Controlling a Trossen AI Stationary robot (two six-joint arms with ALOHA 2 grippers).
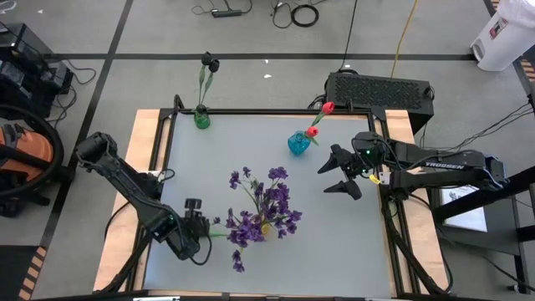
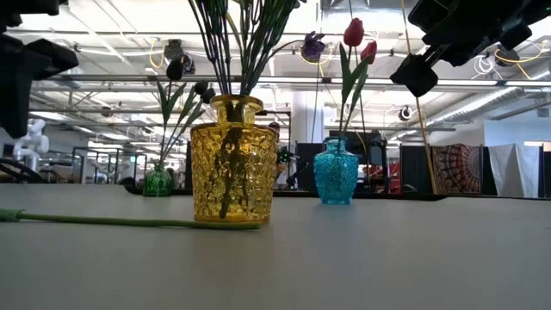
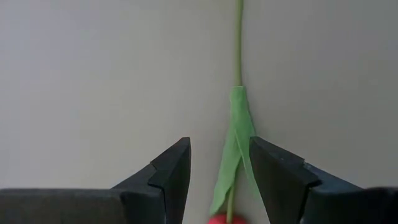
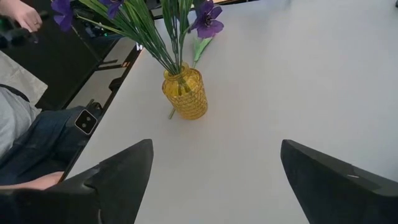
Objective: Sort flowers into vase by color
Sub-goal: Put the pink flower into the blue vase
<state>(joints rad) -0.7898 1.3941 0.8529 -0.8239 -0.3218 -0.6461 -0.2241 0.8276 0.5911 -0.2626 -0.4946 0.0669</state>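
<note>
Surface (image 1: 351, 242): grey, framed in wood.

Yellow vase (image 2: 232, 161): near the middle of the surface, upright, holds the purple sprays (image 1: 266, 209).

Blue vase (image 1: 298, 143): toward the far edge, upright, holds two red tulips (image 1: 320, 119).

Green vase (image 1: 201, 118): at the far left corner, upright, holds black-headed blooms (image 1: 209, 61).

Loose tulip (image 3: 234, 149): lies flat on the surface, its green stem reaching to the foot of the yellow vase; red head just visible at the left wrist view's edge.

Left gripper (image 1: 201, 227): low at the near left, fingers apart, one either side of the loose tulip's leaf, not clamped on it.

Right gripper (image 1: 337, 174): raised over the right side, beside the blue vase, fingers spread wide, holding nothing.

Person (image 4: 25, 143): seated beyond the surface's edge, seen in the right wrist view.
</note>
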